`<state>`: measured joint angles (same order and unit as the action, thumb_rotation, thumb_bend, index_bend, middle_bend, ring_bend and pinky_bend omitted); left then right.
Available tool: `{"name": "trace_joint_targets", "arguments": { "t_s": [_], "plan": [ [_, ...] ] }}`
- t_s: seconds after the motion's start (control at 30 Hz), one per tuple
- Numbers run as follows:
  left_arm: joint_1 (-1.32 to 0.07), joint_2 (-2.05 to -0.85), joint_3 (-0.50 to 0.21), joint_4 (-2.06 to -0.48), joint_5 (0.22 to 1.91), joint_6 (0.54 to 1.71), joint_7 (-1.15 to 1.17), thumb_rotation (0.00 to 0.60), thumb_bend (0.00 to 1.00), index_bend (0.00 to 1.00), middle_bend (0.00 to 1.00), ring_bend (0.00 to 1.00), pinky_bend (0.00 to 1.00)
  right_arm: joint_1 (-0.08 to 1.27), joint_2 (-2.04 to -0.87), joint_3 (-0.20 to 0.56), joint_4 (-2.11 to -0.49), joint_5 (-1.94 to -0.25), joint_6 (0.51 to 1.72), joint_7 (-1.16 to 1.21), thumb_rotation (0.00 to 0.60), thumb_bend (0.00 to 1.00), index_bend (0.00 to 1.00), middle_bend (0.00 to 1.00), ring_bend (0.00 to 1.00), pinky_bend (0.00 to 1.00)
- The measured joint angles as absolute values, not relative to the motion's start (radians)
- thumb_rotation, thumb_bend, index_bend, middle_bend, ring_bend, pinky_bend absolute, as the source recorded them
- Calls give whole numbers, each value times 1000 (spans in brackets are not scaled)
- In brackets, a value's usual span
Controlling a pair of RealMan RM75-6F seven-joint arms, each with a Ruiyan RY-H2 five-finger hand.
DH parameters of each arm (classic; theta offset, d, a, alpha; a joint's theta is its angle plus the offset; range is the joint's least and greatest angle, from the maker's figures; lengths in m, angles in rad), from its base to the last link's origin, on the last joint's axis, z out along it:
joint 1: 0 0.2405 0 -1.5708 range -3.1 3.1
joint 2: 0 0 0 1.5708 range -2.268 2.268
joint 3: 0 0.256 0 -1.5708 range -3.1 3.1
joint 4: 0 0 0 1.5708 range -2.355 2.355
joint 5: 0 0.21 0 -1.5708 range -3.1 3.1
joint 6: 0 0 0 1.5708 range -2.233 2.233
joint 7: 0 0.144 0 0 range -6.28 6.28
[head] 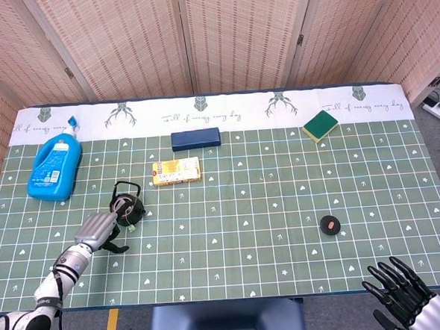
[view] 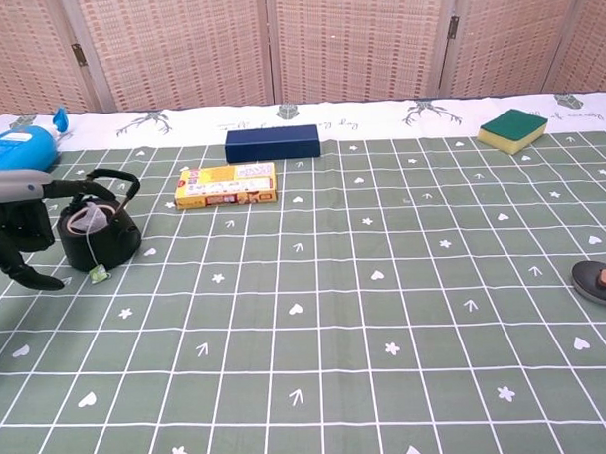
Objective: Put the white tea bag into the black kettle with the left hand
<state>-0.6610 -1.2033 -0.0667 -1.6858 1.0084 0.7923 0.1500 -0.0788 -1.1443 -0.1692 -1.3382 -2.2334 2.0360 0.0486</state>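
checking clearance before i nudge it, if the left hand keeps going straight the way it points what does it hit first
Most likely the black kettle. The left hand points up and to the right at it, fingers already beside its body in the chest view; whether they touch is unclear.

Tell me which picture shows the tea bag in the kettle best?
The chest view: the white tea bag shows large inside the black kettle, its tag hanging outside. In the head view it's only a tiny pale spot, with the left hand beside it.
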Motion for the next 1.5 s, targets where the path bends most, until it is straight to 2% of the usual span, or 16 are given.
{"name": "trace_joint_targets", "arguments": {
  "t_s": [1.07, 1.3, 1.5],
  "plan": [
    [-663, -1327, -32, -1488, 1001, 742, 131, 600, 246, 79, 1000, 1000, 1000, -80, -1145, -170, -1340, -2235, 2036, 45, 600, 423, 0, 0, 0, 0],
    [-665, -1327, -40, -1491, 996, 742, 127, 600, 245, 75, 1000, 1000, 1000, -80, -1144, -170, -1341, -2233, 2033, 46, 600, 423, 0, 0, 0, 0],
    [-640, -1275, -65, -1574, 1057, 832, 91, 600, 244, 42, 1000, 1000, 1000, -81, -1144, -169, -1340, -2230, 2037, 48, 600, 423, 0, 0, 0, 0]
  ]
}}
